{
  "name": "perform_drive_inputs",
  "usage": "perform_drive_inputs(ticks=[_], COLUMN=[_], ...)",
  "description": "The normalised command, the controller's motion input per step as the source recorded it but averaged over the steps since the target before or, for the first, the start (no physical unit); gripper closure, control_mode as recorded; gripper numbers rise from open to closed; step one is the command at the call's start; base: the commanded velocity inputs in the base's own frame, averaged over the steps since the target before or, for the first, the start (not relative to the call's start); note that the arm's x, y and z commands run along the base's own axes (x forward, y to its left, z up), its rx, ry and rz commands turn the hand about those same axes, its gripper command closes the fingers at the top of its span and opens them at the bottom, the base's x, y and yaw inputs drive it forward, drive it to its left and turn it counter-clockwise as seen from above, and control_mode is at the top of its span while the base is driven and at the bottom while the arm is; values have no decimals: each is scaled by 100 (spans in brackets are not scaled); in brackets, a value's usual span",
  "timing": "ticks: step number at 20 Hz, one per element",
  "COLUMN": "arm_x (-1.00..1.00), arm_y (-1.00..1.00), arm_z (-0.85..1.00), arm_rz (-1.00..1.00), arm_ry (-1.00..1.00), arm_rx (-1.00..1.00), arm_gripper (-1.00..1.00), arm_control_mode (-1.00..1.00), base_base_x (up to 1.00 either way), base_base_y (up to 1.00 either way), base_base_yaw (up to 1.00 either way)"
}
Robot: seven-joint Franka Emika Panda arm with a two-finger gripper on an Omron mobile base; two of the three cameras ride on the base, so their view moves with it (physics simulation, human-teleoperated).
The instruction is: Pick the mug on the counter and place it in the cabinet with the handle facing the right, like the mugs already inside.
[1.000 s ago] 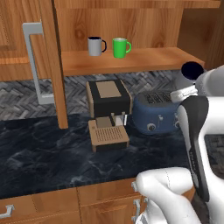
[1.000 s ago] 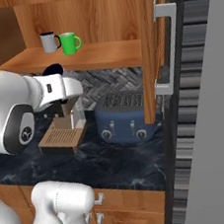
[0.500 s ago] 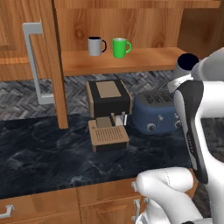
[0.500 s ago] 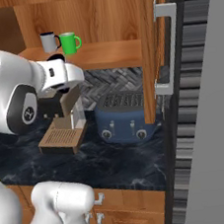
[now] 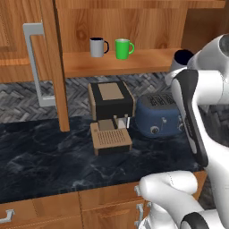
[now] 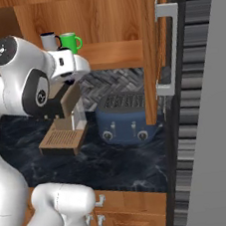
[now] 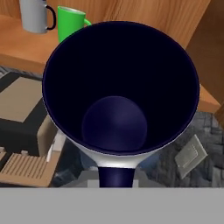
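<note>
Mug [image 7: 120, 94] held aloft, pinched by the end effector [image 7: 116, 177] at its near side, dark navy inside facing the hand camera. It hangs above the blue toaster [image 5: 160, 115], level with the cabinet [image 5: 134, 27] shelf and right of the green mug [image 5: 123, 48] and grey mug [image 5: 97, 47] standing there. Below, the coffee machine [image 5: 110, 114] sits on the counter [image 5: 53, 161].

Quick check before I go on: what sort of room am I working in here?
A home kitchen, rendered rather than real. A coffee machine and blue toaster stand on a dark marble-look counter, under an open wooden cabinet holding mugs.
</note>
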Motion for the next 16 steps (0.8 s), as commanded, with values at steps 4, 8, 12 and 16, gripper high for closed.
perform_drive_inputs(ticks=[4, 8, 12, 16], arm_x=[53, 51, 49, 44], arm_y=[0, -3, 0, 0], arm_z=[-6, -4, -1, 0], arm_rz=[3, 2, 3, 3], arm_ry=[3, 2, 2, 0], arm_rx=[8, 6, 1, 0], arm_gripper=[100, 100, 100, 100], arm_control_mode=[-100, -100, -100, -100], base_base_x=[0, 0, 0, 0], base_base_y=[0, 0, 0, 0], base_base_yaw=[0, 0, 0, 0])
